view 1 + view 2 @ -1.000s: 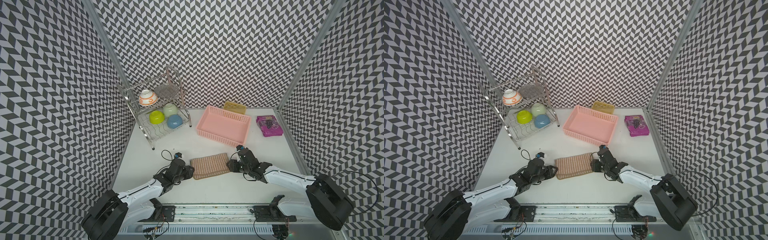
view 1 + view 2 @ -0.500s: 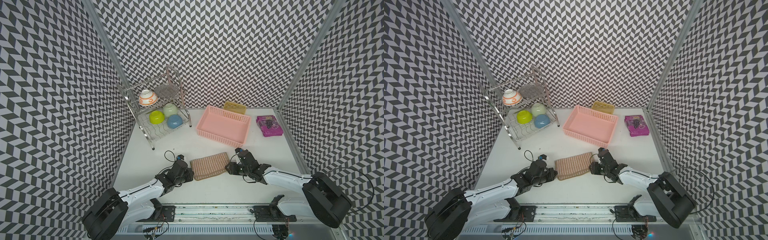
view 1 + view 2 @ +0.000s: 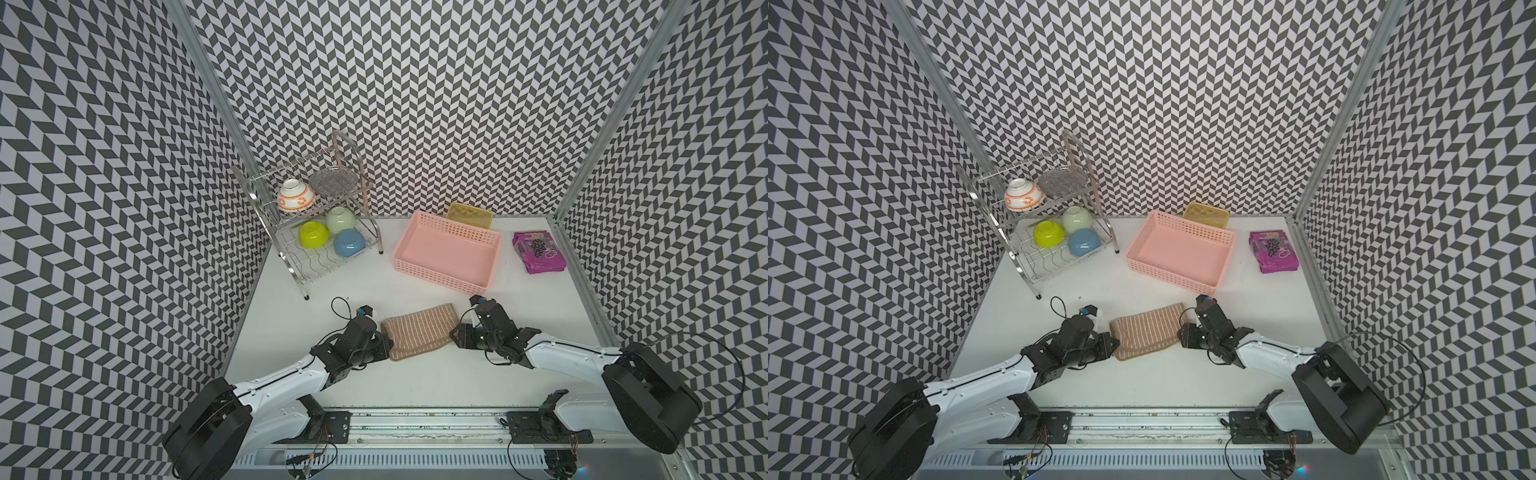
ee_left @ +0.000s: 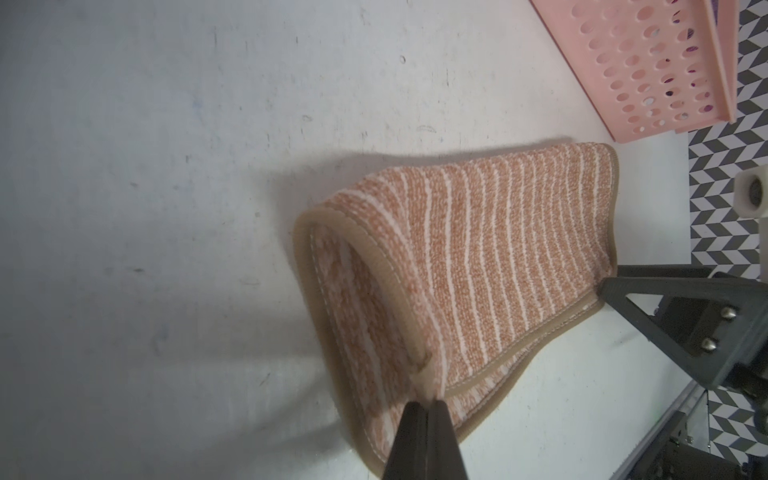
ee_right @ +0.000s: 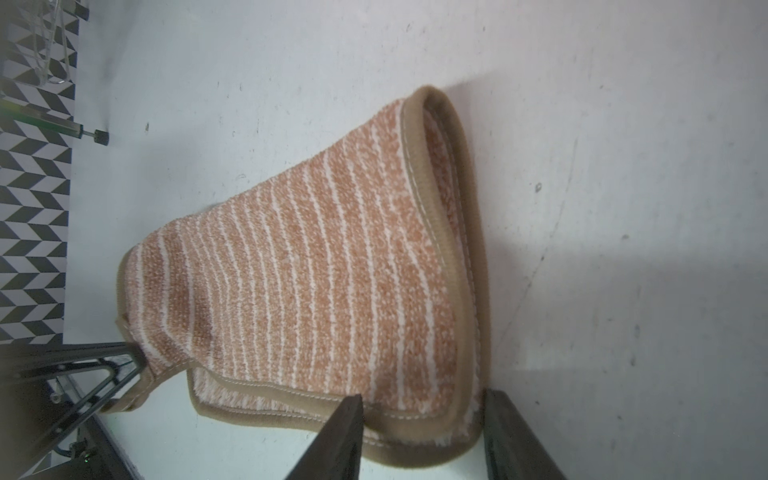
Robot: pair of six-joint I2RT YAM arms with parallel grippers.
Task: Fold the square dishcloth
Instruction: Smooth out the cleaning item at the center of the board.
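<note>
The square dishcloth point(image 3: 419, 332) point(image 3: 1148, 332), tan-brown with thin pale stripes and a darker hem, lies doubled over on the white table between my two arms. My left gripper point(image 3: 384, 347) point(image 3: 1115, 344) is at its left end. In the left wrist view it point(image 4: 428, 405) is shut on the corner of the dishcloth's point(image 4: 478, 257) upper layer, which stands a little off the lower layer. My right gripper point(image 3: 453, 334) point(image 5: 424, 415) is open at the right end. Its fingers straddle the near hemmed corner of the dishcloth point(image 5: 311, 282).
A pink basket point(image 3: 453, 226) stands just behind the cloth, with a yellowish tray point(image 3: 469, 214) behind it. A purple packet point(image 3: 538, 251) lies at the back right. A wire dish rack point(image 3: 303, 266) with several bowls stands at the back left.
My left gripper has closed on the cloth's corner. My right gripper has slid slightly toward the table's front along the cloth's right end, still open.
</note>
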